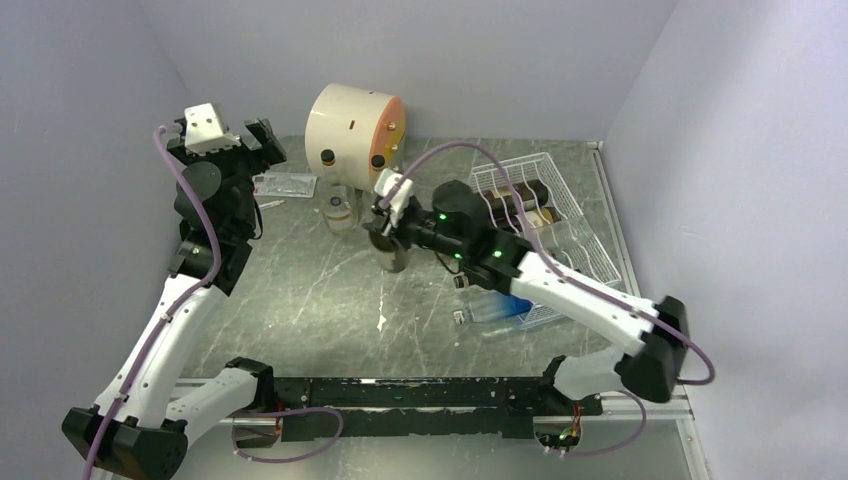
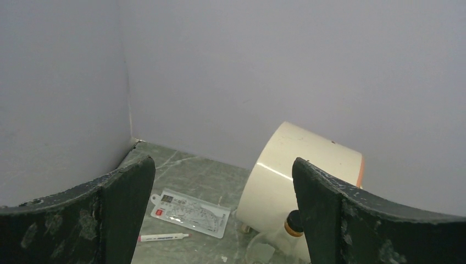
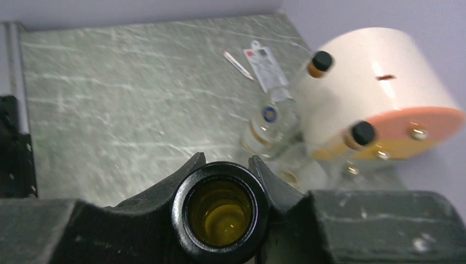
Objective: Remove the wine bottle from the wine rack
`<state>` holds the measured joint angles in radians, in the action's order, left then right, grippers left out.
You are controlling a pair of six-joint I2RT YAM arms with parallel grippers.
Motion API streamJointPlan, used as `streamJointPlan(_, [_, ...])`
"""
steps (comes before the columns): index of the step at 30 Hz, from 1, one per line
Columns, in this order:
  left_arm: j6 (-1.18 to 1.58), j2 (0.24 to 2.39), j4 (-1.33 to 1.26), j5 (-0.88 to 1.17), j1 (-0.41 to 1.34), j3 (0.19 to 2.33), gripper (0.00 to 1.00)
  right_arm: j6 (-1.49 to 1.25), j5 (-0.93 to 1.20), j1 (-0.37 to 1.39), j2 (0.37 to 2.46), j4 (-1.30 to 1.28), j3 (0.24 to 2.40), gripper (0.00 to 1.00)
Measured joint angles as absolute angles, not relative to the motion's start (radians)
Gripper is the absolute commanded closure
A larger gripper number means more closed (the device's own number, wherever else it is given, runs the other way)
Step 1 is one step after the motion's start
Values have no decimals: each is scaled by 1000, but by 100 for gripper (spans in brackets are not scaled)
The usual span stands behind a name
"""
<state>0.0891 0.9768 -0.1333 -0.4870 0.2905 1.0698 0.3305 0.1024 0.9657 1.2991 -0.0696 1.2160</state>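
My right gripper [image 1: 386, 226] is shut on the neck of a dark wine bottle [image 1: 392, 256], which is held upright in the air over the middle of the table, left of the rack. In the right wrist view the bottle's open mouth [image 3: 220, 212] sits between the gripper's [image 3: 225, 160] fingers. The white wire wine rack [image 1: 585, 235] lies at the back right, with a dark bottle [image 1: 522, 200] lying in it. My left gripper [image 1: 228, 140] is raised at the back left, far from the rack. It is open and empty in the left wrist view [image 2: 222, 165].
A cream drum with an orange face [image 1: 350, 125] stands at the back. Clear bottles with dark caps [image 1: 340, 206] stand in front of it. A flat packet [image 1: 285, 184] and a pen [image 2: 162, 237] lie to the left. A blue-labelled plastic bottle [image 1: 500, 308] lies by the rack's near end.
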Motion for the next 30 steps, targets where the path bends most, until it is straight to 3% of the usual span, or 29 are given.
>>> streamJointPlan(9, [85,944,-150,-521,266,1049,2,136,142,995,1694,249,1332,100])
streamJointPlan(30, [118,912,-159,-484,176,1039,2,102,-64,1020,2264,226,1974,100])
